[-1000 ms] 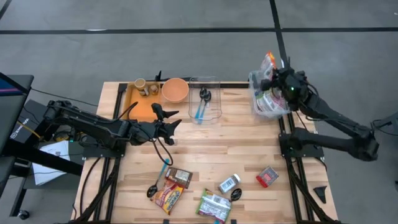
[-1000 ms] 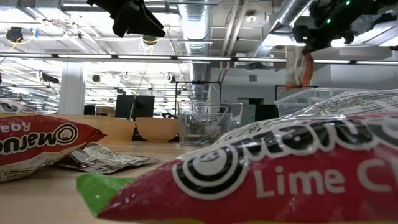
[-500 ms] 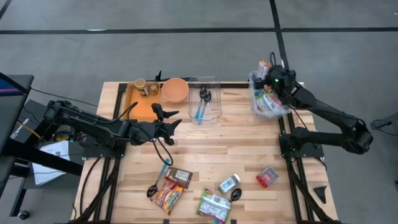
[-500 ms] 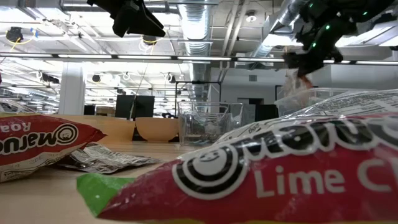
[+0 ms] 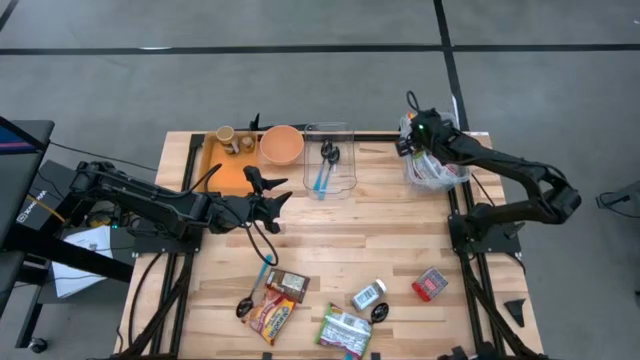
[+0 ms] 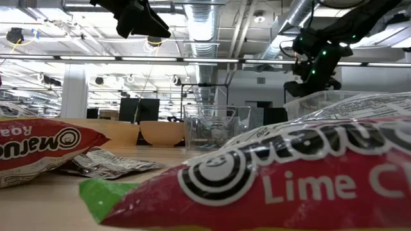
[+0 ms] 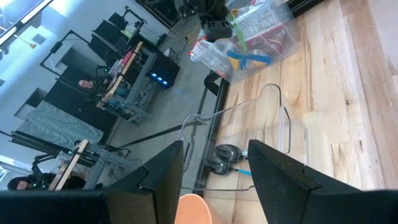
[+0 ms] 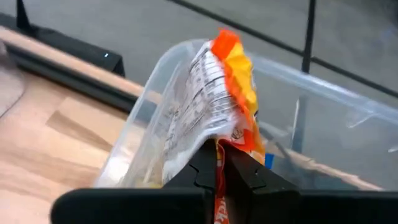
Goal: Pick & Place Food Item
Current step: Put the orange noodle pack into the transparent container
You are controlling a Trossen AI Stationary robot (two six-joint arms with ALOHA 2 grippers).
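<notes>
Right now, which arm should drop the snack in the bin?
The right gripper. It is shut on the snack right over the bin. The left gripper hangs open, mid-table.

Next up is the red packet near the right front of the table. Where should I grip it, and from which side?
The red packet lies flat and alone on the table, skewed to its edges. Probably come straight down from above and pinch across its shorter width, fingers turned to match that skew.

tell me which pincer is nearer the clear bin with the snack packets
Right. The right pincer is at the clear bin on the table's right edge, shut on an orange snack packet over its rim. The left pincer waits open near mid-table, well off to the bin's left.
</notes>
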